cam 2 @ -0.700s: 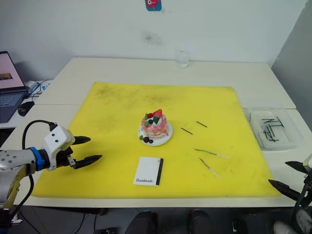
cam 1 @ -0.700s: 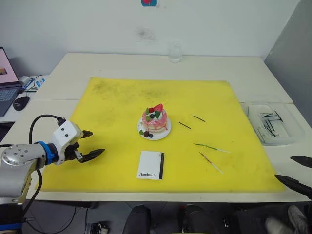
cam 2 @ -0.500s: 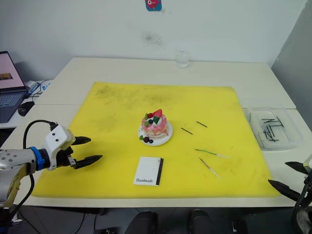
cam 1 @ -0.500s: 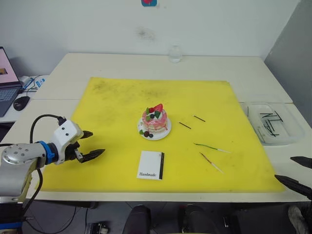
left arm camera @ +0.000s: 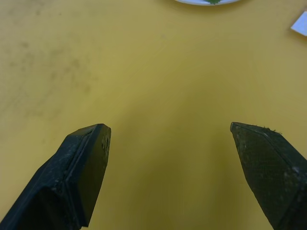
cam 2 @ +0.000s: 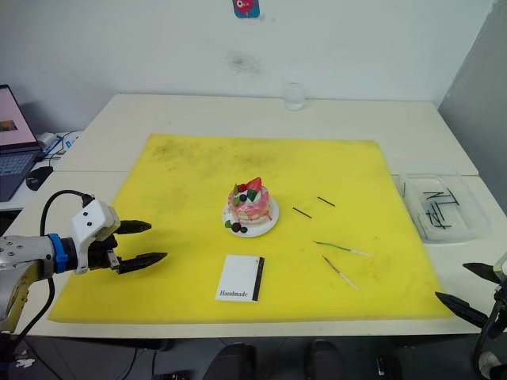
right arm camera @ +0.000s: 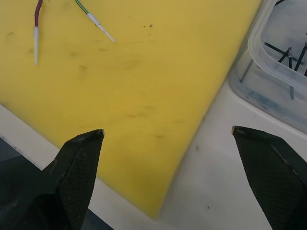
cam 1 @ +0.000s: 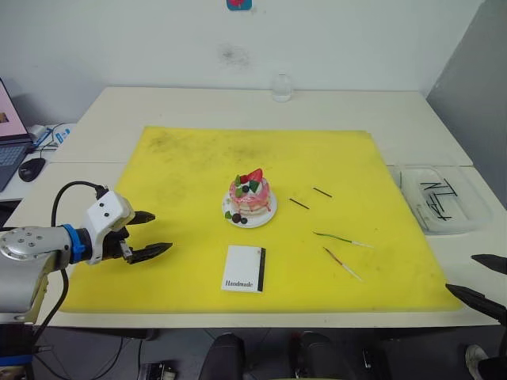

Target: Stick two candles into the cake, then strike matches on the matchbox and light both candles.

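1. Two grippers are hanging low at the near corners of the yellow mat (cam 1: 190, 166), and both are empty.
2. The left gripper (cam 1: 152, 234) is hovering over the mat's near left part, its black fingers (left arm camera: 81, 165) standing spread apart with nothing between them.
3. The right gripper (right arm camera: 168, 158) is hanging over the mat's near right corner, its fingers likewise standing wide apart, with a clear plastic tray (cam 1: 467, 218) of dark sticks lying just beyond on the bare table (cam 1: 198, 103).
4. The cake (cam 1: 251, 195) is sitting on its small white plate (cam 1: 268, 216) near the middle of the mat, with nothing stuck into it.
5. The matchbox (cam 1: 244, 268) is lying flat just in front of the cake, black strip facing the robot's right.
6. The green candle (cam 1: 337, 237) and the dark red candle (cam 1: 341, 263) are lying on the mat to the right of the matchbox, close together, not touching.
7. Two matches (cam 1: 299, 203) are lying apart on the mat just right of the cake, behind the candles.
8. A glass (cam 1: 282, 87) is standing at the table's far edge.
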Robot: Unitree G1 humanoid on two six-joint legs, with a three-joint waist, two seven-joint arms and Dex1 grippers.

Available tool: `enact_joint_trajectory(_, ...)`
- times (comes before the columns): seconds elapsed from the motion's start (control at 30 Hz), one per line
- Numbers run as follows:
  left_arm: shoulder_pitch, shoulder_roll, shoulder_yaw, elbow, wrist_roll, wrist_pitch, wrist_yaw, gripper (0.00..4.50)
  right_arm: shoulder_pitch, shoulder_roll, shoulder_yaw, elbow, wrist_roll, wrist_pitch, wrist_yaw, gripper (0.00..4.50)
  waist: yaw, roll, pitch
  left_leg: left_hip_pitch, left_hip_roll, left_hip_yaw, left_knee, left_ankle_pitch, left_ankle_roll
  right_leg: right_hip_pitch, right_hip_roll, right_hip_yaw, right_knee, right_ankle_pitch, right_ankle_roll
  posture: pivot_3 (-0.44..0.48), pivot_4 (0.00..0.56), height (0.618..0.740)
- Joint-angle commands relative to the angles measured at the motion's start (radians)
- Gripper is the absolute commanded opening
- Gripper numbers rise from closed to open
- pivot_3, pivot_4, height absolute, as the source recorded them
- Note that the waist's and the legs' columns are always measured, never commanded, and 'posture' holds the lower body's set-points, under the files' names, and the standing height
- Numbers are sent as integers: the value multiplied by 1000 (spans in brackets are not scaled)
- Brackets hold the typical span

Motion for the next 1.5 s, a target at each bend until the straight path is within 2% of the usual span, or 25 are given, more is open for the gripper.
enact_joint_trajectory(0.03, 14, 10, 43, -26, -32, -7, -12, 4460, -5, -4, -46, -14, 5, -20, 7, 4500, 0, 0, 0, 0, 0, 0, 0, 0, 0, 0, 0, 0, 0, 0, 0, 0, 150, 735)
enact_joint_trajectory(0.3, 65, 6, 48, -174, -136, 88, -38, 4460, -64, -35, -31, -86, 58, 14, 4, 4500, -1, 0, 0, 0, 0, 0, 0, 0, 0, 0, 0, 0, 0, 0, 0, 0, 150, 735)
enact_joint_trajectory(0.5, 87, -5, 22, -363, -239, 180, -30, 4460, -185, -100, 60, -137, 101, 66, -14, 4500, -2, 0, 0, 0, 0, 0, 1, 0, 0, 0, 0, 1, 0, 1, 2, 0, 150, 735)
enact_joint_trajectory(0.63, 58, -33, -29, -490, -314, 238, -3, 4460, -289, -166, 184, -140, 79, 93, -45, 4500, -2, 0, 0, 0, -1, 1, 1, 0, 0, 0, 0, 2, 0, 1, 2, 0, 150, 735)
enact_joint_trajectory(0.77, 3, -86, -108, -583, -355, 268, 50, 4460, -412, -253, 373, -123, 22, 152, -101, 4500, -2, -1, 0, 0, -1, 1, 2, 0, 0, 0, 0, 2, 0, 1, 2, 0, 150, 735)
enact_joint_trajectory(0.97, -66, -153, -184, -601, -362, 279, 109, 4460, -630, -257, 622, -55, -12, 215, -131, 4500, -3, -1, 0, 0, -2, 1, 3, 0, 0, 0, 3, 3, 1, 2, 3, 0, 150, 735)
enact_joint_trajectory(1.1, -94, -182, -238, -602, -351, 267, 120, 4460, -730, -226, 772, 10, -94, 166, -137, 4500, -3, -1, 0, -1, -2, 1, 3, 0, 0, -1, 7, 3, 0, 2, 3, 0, 150, 735)
enact_joint_trajectory(1.43, -141, -214, -286, -587, -346, 263, 139, 4460, -772, -160, 870, 61, -173, 156, -159, 4500, -3, -1, 0, -2, -1, 1, 3, 0, 0, -2, 8, 4, 0, 2, 3, 0, 150, 735)
enact_joint_trajectory(1.5, -146, -217, -291, -584, -342, 261, 140, 4500, -775, -152, 882, 74, -195, 144, -163, 4116, -3, -1, 0, -2, -2, 1, 3, 0, 0, -2, 8, 4, 1, 2, 3, 0, 150, 735)
